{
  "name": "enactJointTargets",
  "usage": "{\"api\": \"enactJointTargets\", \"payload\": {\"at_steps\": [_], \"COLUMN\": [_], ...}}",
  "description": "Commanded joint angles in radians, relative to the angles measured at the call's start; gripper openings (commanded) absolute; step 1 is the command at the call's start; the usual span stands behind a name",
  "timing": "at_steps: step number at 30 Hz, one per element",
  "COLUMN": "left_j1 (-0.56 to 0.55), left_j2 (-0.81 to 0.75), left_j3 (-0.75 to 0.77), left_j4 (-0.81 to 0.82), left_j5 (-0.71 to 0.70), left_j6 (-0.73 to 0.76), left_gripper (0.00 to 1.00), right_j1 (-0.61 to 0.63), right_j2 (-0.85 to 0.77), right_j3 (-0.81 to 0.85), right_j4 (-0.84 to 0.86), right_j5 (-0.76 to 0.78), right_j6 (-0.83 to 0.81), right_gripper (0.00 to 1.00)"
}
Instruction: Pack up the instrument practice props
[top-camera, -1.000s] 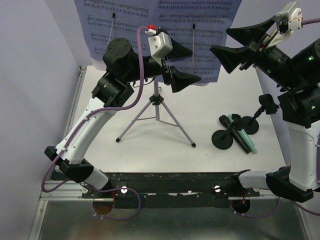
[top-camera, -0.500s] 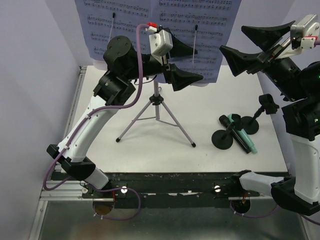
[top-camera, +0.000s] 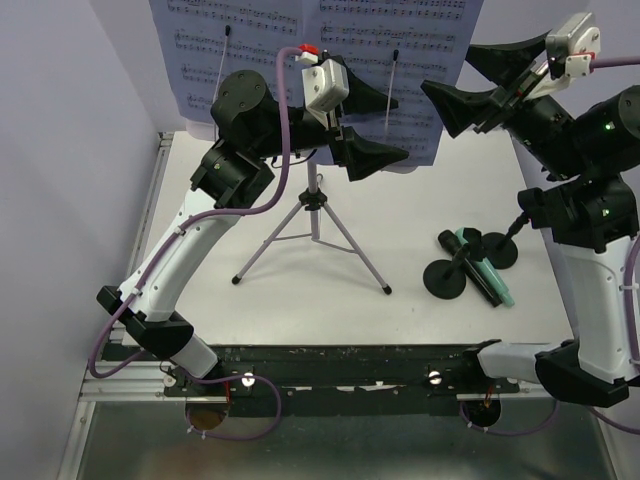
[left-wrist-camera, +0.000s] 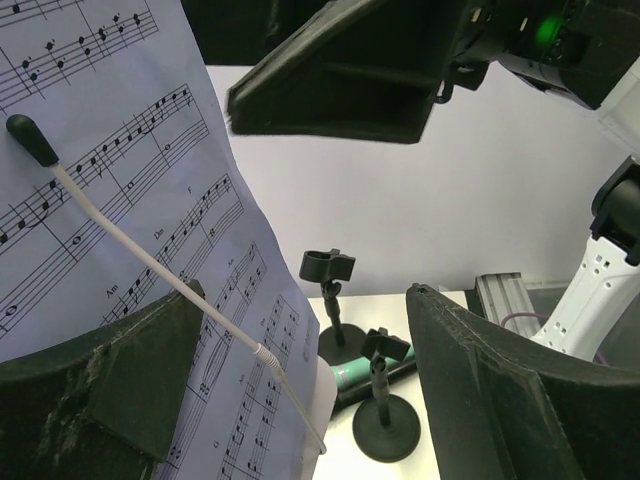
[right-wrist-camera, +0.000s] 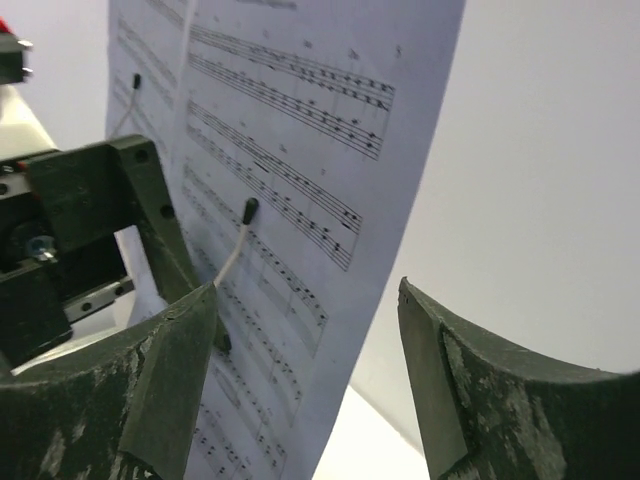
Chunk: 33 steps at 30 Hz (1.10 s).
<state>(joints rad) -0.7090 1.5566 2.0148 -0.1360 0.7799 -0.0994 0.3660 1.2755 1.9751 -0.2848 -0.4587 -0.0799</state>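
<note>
Left gripper, right gripper agape, empty — sheet-music pages before both; clip holders beside microphone.

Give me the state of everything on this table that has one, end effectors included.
Tripod music stand: upright, legs spread.
Sheet-music pages: propped upright on the stand.
Nearer clip holder: standing, clip empty.
Farther clip holder: standing, clip empty.
Teal microphone: lying flat by the holders.
Left end effector: open, gripping nothing.
Right end effector: open, gripping nothing.

bright even light; soft shadows
</note>
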Motion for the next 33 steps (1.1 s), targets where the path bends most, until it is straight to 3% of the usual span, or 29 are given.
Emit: {"api": "enactJointTargets", "payload": {"at_steps": [1, 12, 17, 26, 33], "left_j1": [-0.006, -0.007, -0.010, -0.012, -0.010], "left_j2": [-0.001, 0.000, -0.001, -0.003, 0.002], "left_j3": [0.025, 0.033, 0.035, 0.030, 0.030], "left_j4": [0.015, -0.001, -0.004, 0.001, 0.012], "left_j5": [0.022, 0.009, 0.007, 0.005, 0.016], "left_j6": [0.000, 0.009, 0.015, 0.020, 0.009], "left_gripper": [0.91, 0.91, 0.91, 0.91, 0.91], "right_j1": [-0.004, -0.002, -0.004, -0.006, -0.004], "right_j2": [-0.051, -0.062, -0.050, -0.088, -0.015], "right_j3": [-0.013, -0.010, -0.010, -0.058, 0.013], "right_j4": [0.055, 0.043, 0.058, 0.202, 0.176], "right_j5": [-0.081, -0.152, -0.060, 0.135, 0.043], "right_j6": [-0.003, 0.025, 0.023, -0.038, -0.043], "right_gripper": [0.78, 0.71, 0.71, 0.82, 0.89]}}
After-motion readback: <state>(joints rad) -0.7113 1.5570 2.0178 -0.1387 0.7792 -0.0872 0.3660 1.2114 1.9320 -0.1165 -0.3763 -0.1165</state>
